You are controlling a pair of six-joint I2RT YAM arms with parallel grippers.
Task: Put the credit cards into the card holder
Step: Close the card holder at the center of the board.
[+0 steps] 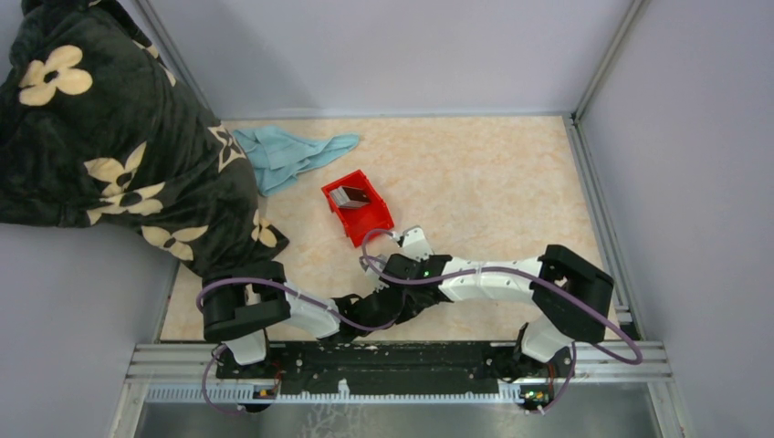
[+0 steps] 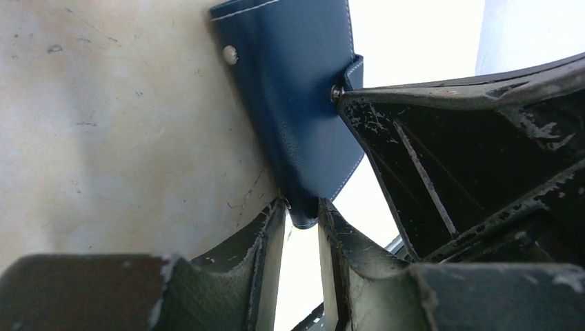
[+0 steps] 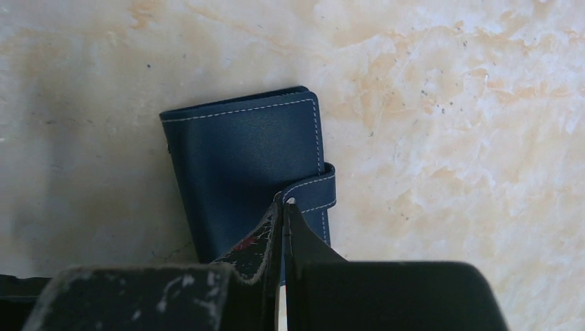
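Card holder (image 3: 241, 165): folded navy wallet at the near middle of the bench (image 1: 493, 182), between the tips of the two arms.
Left tool (image 2: 302, 222): clamped on one corner of the card holder, with a finger on each face.
Right tool (image 3: 283, 207): fingers together, tips at the snap tab (image 3: 314, 193); I cannot tell whether they pinch it.
Credit cards (image 1: 350, 195): in the red bin (image 1: 370, 226), farther out, apart from the card holder.
Blue cloth (image 1: 292, 153): crumpled at the far left.
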